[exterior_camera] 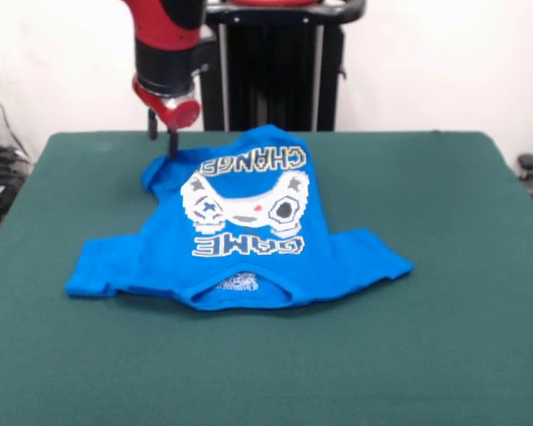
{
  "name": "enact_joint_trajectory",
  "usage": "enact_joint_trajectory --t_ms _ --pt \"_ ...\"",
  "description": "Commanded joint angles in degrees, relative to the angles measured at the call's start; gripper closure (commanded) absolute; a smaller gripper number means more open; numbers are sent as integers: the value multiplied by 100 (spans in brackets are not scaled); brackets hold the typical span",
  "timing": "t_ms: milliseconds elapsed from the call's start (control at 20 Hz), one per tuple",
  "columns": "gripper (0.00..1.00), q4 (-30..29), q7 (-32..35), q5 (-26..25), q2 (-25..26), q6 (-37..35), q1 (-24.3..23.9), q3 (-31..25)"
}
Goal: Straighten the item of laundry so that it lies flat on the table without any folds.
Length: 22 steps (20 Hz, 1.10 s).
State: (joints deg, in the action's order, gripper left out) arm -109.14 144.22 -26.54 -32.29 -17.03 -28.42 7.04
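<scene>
Laundry sits near the middle of a large rectangular table (444, 355) covered in dark green felt-like cloth: one small bright blue short-sleeved T-shirt (240, 226), much smaller than the tabletop around it. The shirt lies front side up with its collar toward the near edge and its hem toward the far edge, so its print reads upside down from this side. The print shows a white and grey pixel game controller, with "GAME" lettering nearer the collar and yellow-edged lettering nearer the hem. Both sleeves spread outward, one to the left and one to the right, and the right sleeve looks slightly lifted and wrinkled. The far hem is not smooth; its far left corner is bunched and raised. A red and black robot arm comes down from above at the far left, ending in a dark gripper (163, 142) whose tips hover above that bunched far left corner of the shirt. The jaws are parted, not closed on the fabric. Behind the table stands a black upright pedestal (275, 67) against a pale wall.
</scene>
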Motion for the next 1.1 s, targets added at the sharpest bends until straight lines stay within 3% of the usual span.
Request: enact_joint_trajectory --t_ms 50,550,1100 --pt "0 370 -665 -270 142 -426 6 -700" --pt "0 614 -280 -343 653 27 73 -719" --pt "0 554 -133 -293 553 70 169 -723"
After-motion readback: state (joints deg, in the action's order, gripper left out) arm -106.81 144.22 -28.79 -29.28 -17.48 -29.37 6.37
